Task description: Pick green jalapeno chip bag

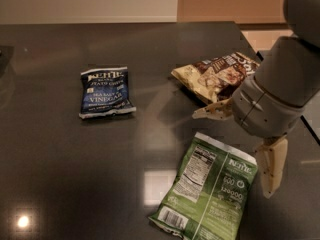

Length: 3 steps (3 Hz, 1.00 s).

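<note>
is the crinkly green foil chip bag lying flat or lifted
Lying flat on the dark table, with the crinkly green foil chip bag nutrition label up. The two-finger gripper, open wide, is by its upper right corner, not gripping it.

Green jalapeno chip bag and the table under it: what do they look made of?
Green jalapeno chip bag: likely thin foil or plastic film, glossy, creased. Table: dark polished hard top, mirrors lights. Gripper, open, hangs by the bag's upper right.

Grey rounded arm (285, 79), with hand (232, 155) at right, cream fingers (272, 169), perhaps plastic.
</note>
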{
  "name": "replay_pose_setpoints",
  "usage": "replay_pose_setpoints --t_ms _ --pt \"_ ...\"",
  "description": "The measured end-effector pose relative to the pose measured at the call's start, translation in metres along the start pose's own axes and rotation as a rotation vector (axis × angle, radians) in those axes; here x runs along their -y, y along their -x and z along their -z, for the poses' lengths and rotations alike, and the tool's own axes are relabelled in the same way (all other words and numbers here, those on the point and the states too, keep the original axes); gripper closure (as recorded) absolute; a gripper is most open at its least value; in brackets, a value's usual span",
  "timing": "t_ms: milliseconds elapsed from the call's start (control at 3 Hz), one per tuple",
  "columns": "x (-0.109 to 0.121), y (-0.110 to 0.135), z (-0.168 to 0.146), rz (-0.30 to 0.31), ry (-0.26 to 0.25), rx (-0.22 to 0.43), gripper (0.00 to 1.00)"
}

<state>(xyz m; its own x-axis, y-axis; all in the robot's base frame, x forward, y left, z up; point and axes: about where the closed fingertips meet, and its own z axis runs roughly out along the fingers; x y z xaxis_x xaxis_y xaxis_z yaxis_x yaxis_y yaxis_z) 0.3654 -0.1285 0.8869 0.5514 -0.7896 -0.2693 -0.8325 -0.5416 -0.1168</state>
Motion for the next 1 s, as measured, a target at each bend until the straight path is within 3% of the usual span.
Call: replay_pose_setpoints --t_ms 667,1000 --pt "-0.012 0.0 -0.035 0.155 0.039 0.006 0.0" --pt "-0.012 -0.002 -0.049 0.183 0.054 -0.017 0.0"
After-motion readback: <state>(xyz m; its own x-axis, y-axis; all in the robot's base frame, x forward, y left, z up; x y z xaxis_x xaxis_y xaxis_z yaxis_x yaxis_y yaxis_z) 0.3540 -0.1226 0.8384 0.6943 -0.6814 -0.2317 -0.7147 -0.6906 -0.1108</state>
